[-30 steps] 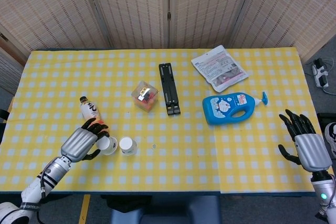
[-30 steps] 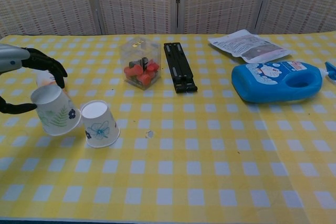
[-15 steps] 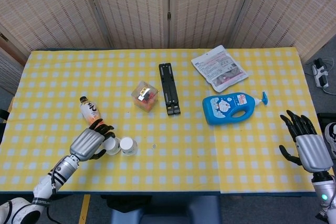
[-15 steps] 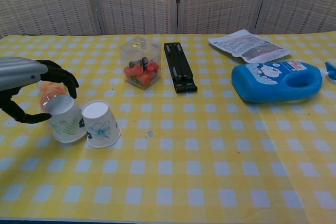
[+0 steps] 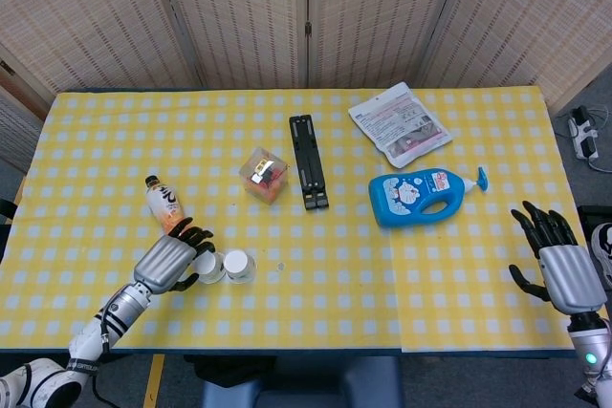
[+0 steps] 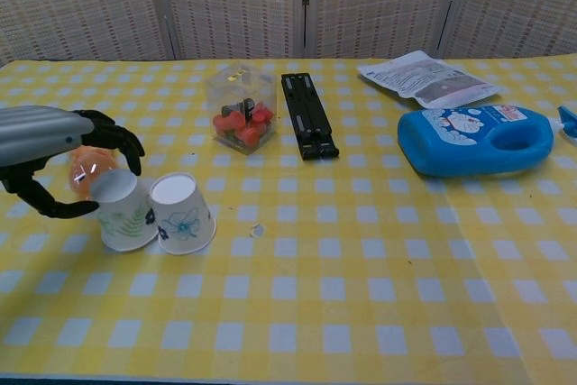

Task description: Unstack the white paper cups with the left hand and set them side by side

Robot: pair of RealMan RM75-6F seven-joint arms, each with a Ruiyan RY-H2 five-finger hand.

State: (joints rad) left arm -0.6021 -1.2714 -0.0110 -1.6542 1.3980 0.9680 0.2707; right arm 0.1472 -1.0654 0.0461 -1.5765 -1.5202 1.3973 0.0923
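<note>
From the head view, I counted two white paper cups on the yellow checked table (image 5: 316, 312): the first cup (image 5: 211, 268) sat inside the curl of my left hand (image 5: 172, 260), my fingers wrapped round it, and the second cup (image 5: 238, 266) stood touching it on its right, upside down. My right hand (image 5: 559, 260) hung off the table's right edge, fingers spread and holding nothing. One drink bottle (image 5: 164, 204) lay just behind my left hand, one clear box (image 5: 265, 175), one black stand (image 5: 308, 161), one blue detergent bottle (image 5: 424, 196) and one white pouch (image 5: 399, 122) farther off

From the chest view, both cups stood side by side, touching, bases up; my left hand (image 6: 54, 155) gripped the fern-printed one (image 6: 125, 214), the flower-printed one (image 6: 182, 213) beside it
</note>
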